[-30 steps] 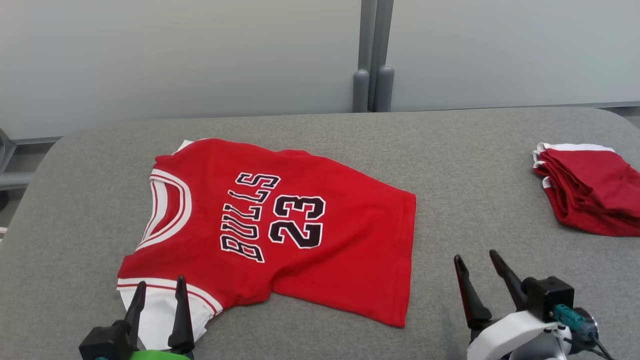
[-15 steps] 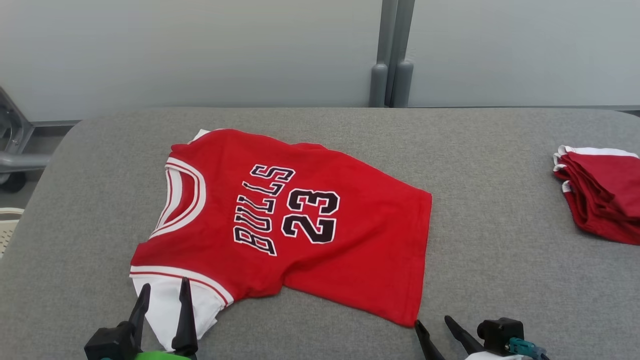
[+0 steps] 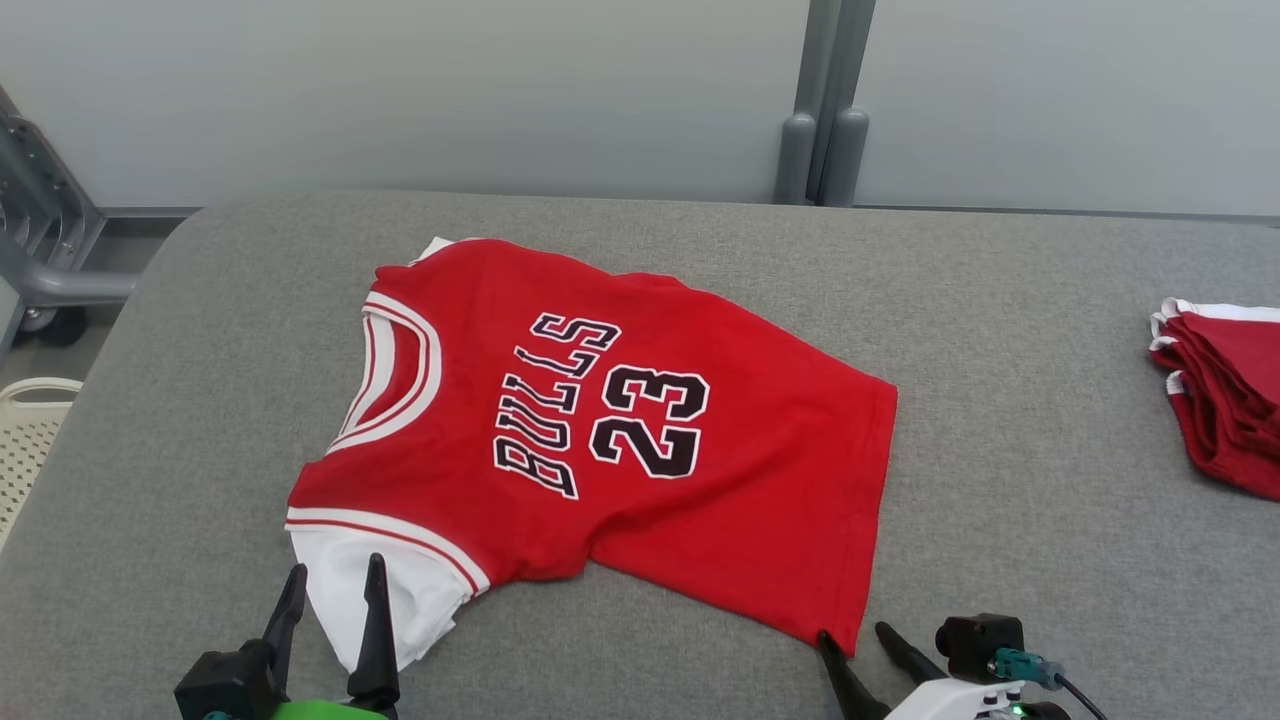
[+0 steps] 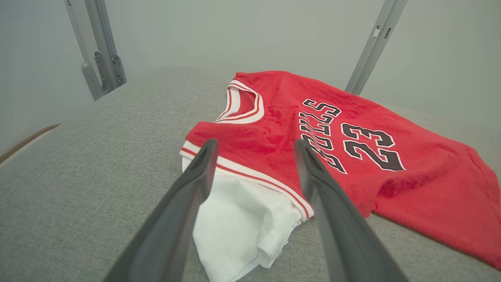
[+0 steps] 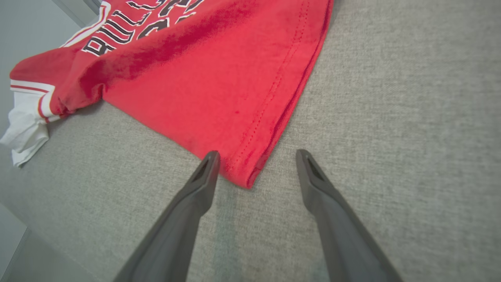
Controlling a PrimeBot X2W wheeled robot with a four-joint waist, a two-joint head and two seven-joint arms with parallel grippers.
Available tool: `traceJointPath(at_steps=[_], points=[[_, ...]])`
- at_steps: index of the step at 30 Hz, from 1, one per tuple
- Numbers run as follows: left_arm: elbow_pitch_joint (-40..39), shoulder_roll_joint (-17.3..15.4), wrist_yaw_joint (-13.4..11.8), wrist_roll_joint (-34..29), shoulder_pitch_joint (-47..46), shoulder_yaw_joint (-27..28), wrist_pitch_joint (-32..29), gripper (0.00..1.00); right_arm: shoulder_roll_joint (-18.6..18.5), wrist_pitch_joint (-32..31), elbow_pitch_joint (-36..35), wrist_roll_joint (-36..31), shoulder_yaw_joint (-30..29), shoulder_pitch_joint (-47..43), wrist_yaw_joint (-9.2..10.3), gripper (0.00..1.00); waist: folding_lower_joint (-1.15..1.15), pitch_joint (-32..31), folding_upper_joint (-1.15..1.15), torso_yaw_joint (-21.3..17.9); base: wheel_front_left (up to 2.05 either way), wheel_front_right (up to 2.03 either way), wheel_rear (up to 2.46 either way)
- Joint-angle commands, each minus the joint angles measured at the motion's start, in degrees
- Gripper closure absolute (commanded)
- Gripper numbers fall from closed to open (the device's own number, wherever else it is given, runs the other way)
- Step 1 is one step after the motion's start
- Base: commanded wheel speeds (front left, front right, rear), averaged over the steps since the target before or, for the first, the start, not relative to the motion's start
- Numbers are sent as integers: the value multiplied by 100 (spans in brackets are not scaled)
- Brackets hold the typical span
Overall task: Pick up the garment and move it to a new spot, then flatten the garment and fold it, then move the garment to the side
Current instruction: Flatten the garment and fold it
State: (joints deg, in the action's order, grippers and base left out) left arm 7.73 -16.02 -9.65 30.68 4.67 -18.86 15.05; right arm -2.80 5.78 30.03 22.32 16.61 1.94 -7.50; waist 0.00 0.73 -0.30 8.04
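On the grey counter [image 3: 1020,330] lay a limp Bulls jersey [image 3: 780,470]; I judged sleeve [image 4: 235,219] and hem corner [image 5: 246,176] best holds, left gripper [image 3: 336,565] and right gripper [image 3: 851,632] spread empty there.

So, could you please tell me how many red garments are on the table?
2: a jersey spread centrally, and a folded red pile at the right edge, possibly hiding more.

bare grey table [image 3: 1040,450] lies open at the frame's right middle, between the red jersey [image 3: 760,480] at centre and the folded red pile [image 3: 1225,400] at the right edge. a grey post [image 3: 822,150] stands at the top, behind the table.
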Motion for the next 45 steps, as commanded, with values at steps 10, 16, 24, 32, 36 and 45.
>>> traceJointPath(at_steps=[10, 16, 24, 32, 36, 45], points=[[-25, -50, -50, -51, -106, -12, 19, 0, -17, 94, 429, 333, 315, 337, 1, 68, 0, 97, 30, 12, 0, 0, 0], [-1, -72, -45, -13, -117, -20, 14, 0, -18, 303, 588, 431, 337, 554, 1, 100, 0, 100, 30, -10, 0, 0, 0], [92, 8, -25, 133, -15, -31, -21, 0, -25, 570, 649, 220, -367, 790, 1, 100, 0, 90, 30, -139, 0, 0, 0], [235, 89, 95, 243, -14, -114, -67, 0, -25, 383, 380, -798, -1878, 923, 2, 100, 0, 137, 30, -256, 0, 0, 0], [328, 79, 165, 272, -20, -176, -126, 0, -24, 248, 195, -1036, -2248, 921, 2, 100, 0, 170, 30, -266, 0, 0, 0], [431, -45, 696, 531, 207, -506, -544, 0, -25, 46, -242, -1170, -2626, 844, 2, 100, 0, 248, 30, -228, 0, 0, 0]])
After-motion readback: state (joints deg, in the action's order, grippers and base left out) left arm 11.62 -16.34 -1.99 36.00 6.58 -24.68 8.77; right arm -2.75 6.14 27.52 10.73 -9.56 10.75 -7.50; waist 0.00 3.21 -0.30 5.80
